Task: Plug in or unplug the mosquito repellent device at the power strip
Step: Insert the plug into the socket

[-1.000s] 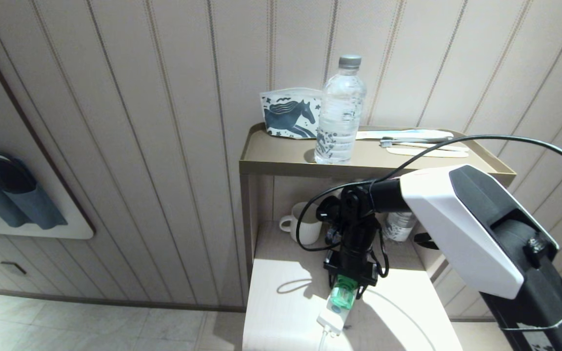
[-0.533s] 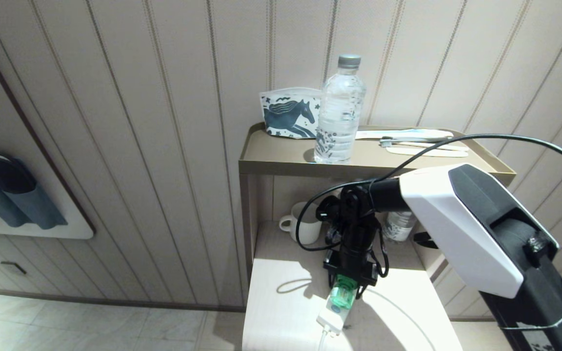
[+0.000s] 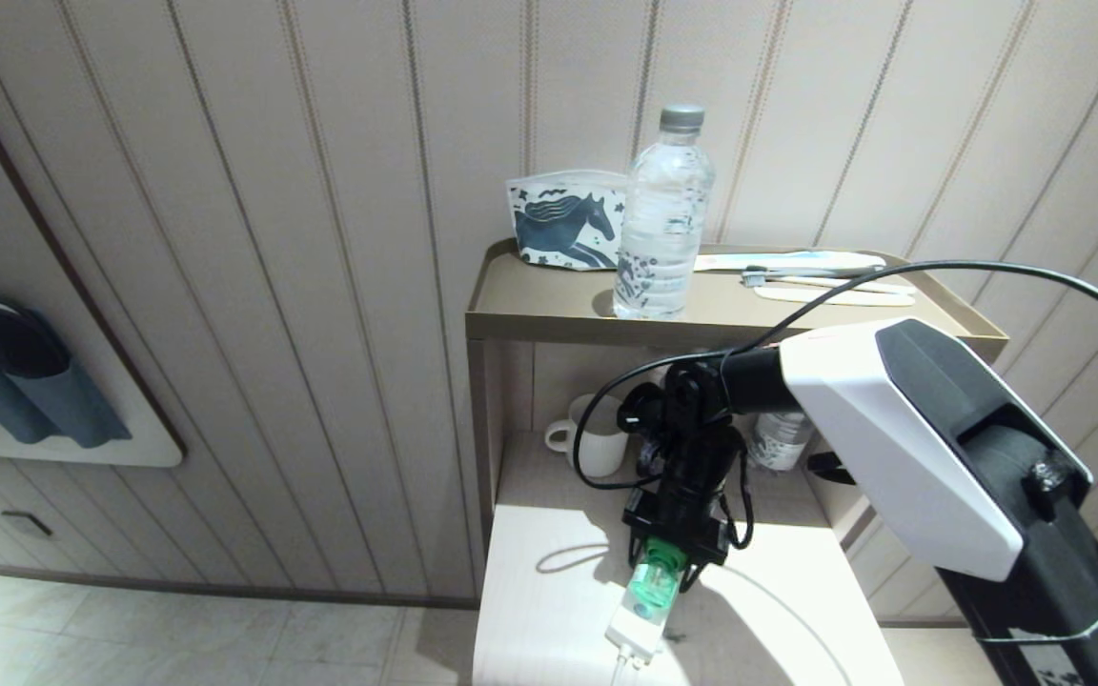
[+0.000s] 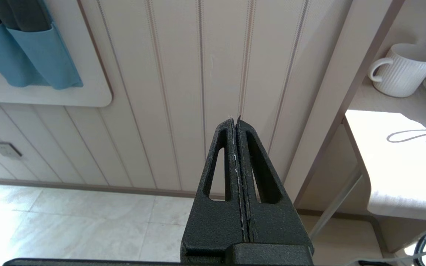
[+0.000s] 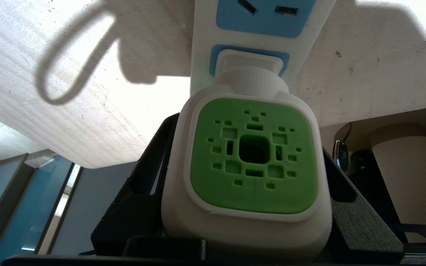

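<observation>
Device shifted nearer, plug-end toward strip.

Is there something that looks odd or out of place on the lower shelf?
Yes. The power strip lies at the shelf's front edge, its end and cord hanging over. The right pincer grips the mosquito repellent device, seated in a socket. Nothing is spilled or broken.

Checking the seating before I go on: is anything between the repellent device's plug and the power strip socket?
Nothing: in the right wrist view the mosquito repellent device, held by the right gripper, sits with its plug base against the power strip socket.
</observation>
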